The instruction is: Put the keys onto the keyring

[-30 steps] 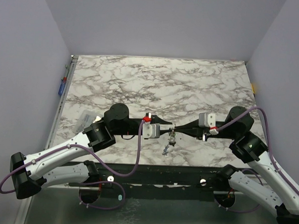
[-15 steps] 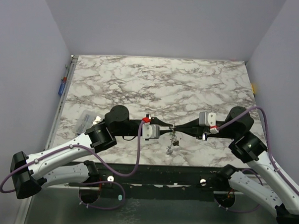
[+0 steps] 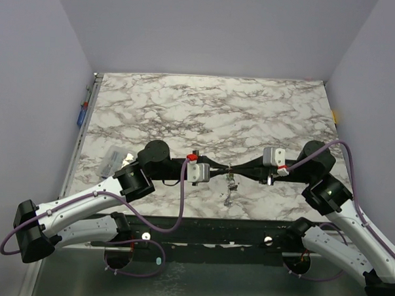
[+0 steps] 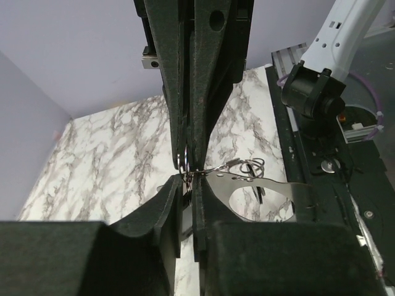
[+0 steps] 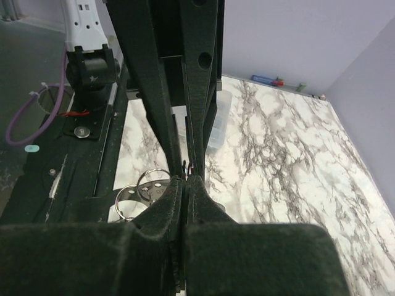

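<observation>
My left gripper (image 3: 227, 169) and right gripper (image 3: 232, 169) meet tip to tip above the table's near middle. In the left wrist view my left gripper (image 4: 187, 180) is shut on the small keyring (image 4: 182, 164), which stands up out of its tips. In the right wrist view my right gripper (image 5: 185, 180) is shut on a thin piece at the keyring (image 5: 187, 168); it looks like a key, mostly hidden. A bunch of silvery keys (image 3: 229, 189) hangs below the tips, with a flat holed metal piece (image 4: 271, 188), wire loops (image 4: 250, 166) and rings (image 5: 151, 183).
A clear plastic box (image 3: 112, 159) lies at the table's left, also in the right wrist view (image 5: 218, 123). The table's dark front rail (image 3: 207, 228) runs just below the hanging keys. A blue-and-red tool (image 3: 83, 111) lies along the left edge.
The hanging bunch of keys has swung a little to the right and hangs straighter. The left gripper has closed further and the right stays shut, tip to tip; the left arm has shifted slightly right.
</observation>
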